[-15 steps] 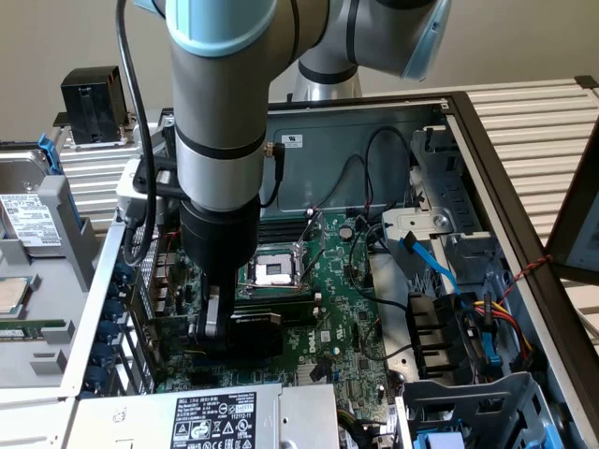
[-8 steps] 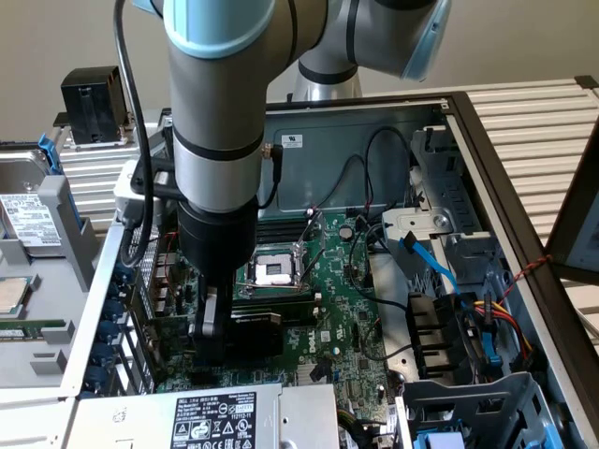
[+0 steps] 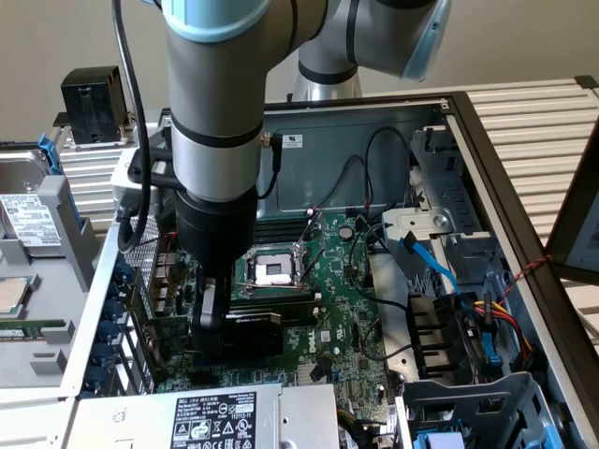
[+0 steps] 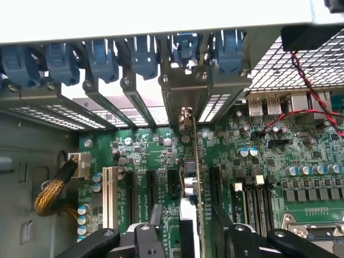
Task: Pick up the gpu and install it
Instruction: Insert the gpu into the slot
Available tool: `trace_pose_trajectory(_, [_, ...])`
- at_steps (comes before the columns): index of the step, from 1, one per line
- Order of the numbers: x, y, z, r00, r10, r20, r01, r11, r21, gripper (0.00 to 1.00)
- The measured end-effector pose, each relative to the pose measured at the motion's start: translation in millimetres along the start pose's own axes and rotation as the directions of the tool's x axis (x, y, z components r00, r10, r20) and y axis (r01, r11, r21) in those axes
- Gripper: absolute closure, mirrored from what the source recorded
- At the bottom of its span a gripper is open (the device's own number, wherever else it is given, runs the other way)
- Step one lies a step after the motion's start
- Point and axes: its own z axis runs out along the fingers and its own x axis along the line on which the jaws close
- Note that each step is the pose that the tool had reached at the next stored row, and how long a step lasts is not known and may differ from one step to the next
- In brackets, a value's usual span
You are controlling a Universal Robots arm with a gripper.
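Note:
The gpu (image 3: 255,329), its black shroud facing the exterior view's front, stands on edge in a slot of the green motherboard (image 3: 346,309) inside the open computer case. In the wrist view I see the gpu (image 4: 192,177) edge-on, its silver bracket (image 4: 185,99) set against the rear slot openings. My gripper (image 3: 211,323) hangs straight down over the card. Its black fingers (image 4: 155,216) stand on either side of the card with gaps between them and it, so the gripper (image 4: 188,228) is open and holds nothing.
Blue slot latches (image 4: 142,56) line the case's rear wall. The CPU socket (image 3: 273,271) sits just beyond the card. Black, blue and red cables (image 3: 440,267) run across the exterior view's right, by the drive cage (image 3: 468,337). A power supply (image 3: 215,416) lies at the front.

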Motion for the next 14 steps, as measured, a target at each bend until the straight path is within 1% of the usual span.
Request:
trace_pose_trajectory(4, [0.6,2.9,-17.9,1.0,0.0,-0.0028,0.0,1.0,0.0002,0.51])
trace_pose_trajectory(11, [1.6,7.8,-49.1,1.0,0.001,-0.0041,-0.001,1.0,0.0003,0.51])
trace_pose_trajectory(12, [1.8,8.4,-52.8,1.0,0.001,-0.0042,-0.001,1.0,0.0004,0.51])
trace_pose_trajectory(14, [1.8,8.5,-53.4,1.0,0.001,-0.004,-0.001,1.0,0.0008,0.51])
